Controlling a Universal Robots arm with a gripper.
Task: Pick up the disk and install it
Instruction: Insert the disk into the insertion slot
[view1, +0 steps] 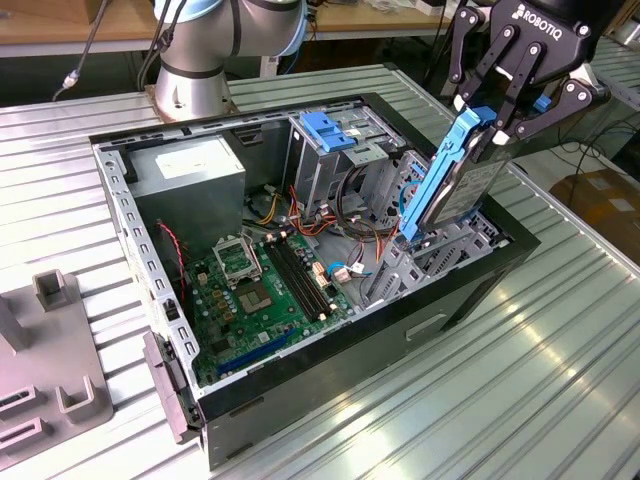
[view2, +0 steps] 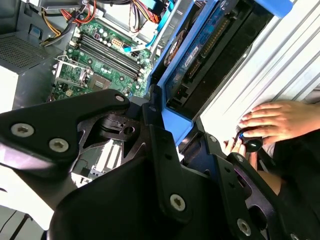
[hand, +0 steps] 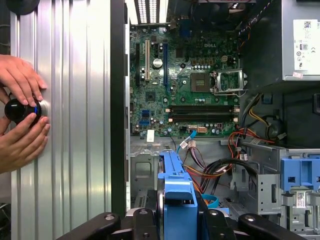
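I have my gripper (view1: 497, 120) clamped on the upper end of the disk (view1: 462, 185), one finger on each side of its blue frame, and nothing else in my grasp. The disk hangs about upright over the computer case (view1: 330, 395), at the case's edge on the exterior view's right. Its lower end is dipped in among the metal bay there, beside the cables and across from the motherboard (view1: 265, 290).

I judge that the picking up is done and that I am in the installing step, with the disk brought to its bay but not seated. Seating it calls for the blue frame to be squared with the bay's guides. It is about upright now, so it needs lining up and a steady push along its own length, clear of the loose cables.

Much is hidden from me. The disk's lower end and the guides are covered by the disk itself and by sheet metal, so I cannot tell whether the frame touches them. In both wrist views my own black linkage blocks the grip, leaving a strip of blue between the fingers. A person's hands (hand: 20, 115) rest on the table (view1: 520, 380) beside the case, around a small black knob whose purpose I cannot make out.
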